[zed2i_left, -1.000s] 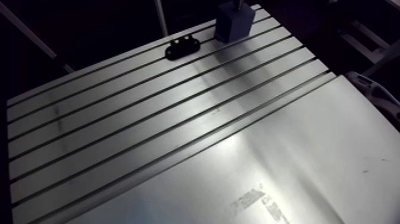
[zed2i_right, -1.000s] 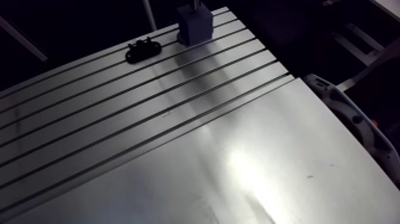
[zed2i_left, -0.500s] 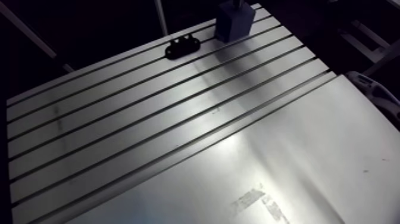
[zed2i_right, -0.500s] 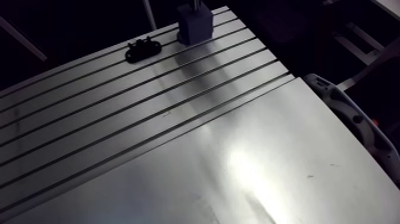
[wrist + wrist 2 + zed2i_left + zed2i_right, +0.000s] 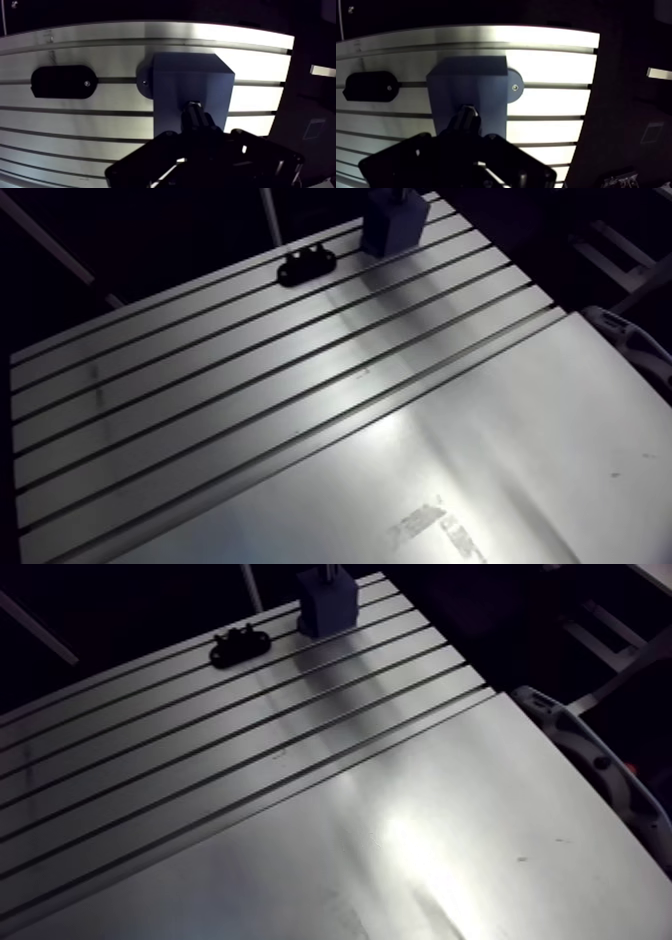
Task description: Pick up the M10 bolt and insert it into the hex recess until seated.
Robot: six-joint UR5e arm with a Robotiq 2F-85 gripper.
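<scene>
A blue block stands on the slotted table at its far edge. It also shows in the arm view as the blue block. In the wrist view the dark M10 bolt points at the block's top face, its tip at or in the recess there. How deep it sits is hidden. My gripper is right over the block, shut on the bolt's rear end, and its dark body covers the near part of the block.
A black oval plate is fixed on a slot beside the block, also seen as the black plate. A rounded blue tab with a screw sticks out from the block's foot. A smooth metal sheet covers the near table. A pale curved part borders its right edge.
</scene>
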